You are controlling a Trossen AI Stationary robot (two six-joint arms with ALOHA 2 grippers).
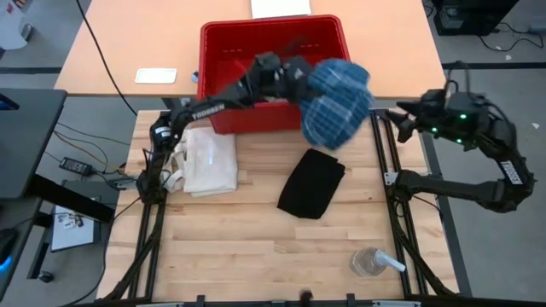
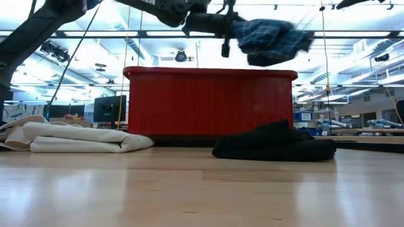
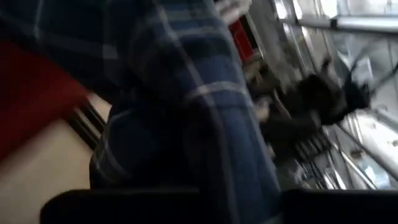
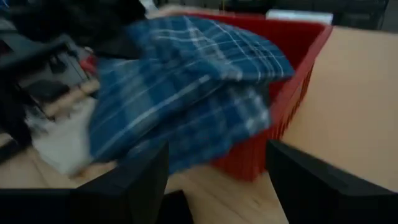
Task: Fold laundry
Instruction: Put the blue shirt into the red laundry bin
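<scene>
Laundry is spread over three spots here. We see the blue-and-white plaid garment (image 1: 338,102) hanging in the air at the red bin's (image 1: 223,51) front right corner, clear of the wooden surface (image 1: 256,247). The left end effector (image 1: 300,75) is clenched on this plaid garment, with the left arm stretched across from the surface's left side over the bin. In the low view the cloth dangles in a bunch above the bin's rim.

On the surface just in front of the bin, the black garment (image 1: 311,183) lies folded into a flat rectangle, below the hanging plaid one. To the left, near the left arm's base, we see a pale cream cloth (image 1: 209,162) folded flat, well apart from the black one.

The right end effector (image 1: 401,119) hovers off the right edge of the surface, near the plaid garment but not touching it, its fingers (image 4: 314,180) spread apart and empty.

A clear plastic item (image 1: 372,261) rests near the surface's front right corner.
</scene>
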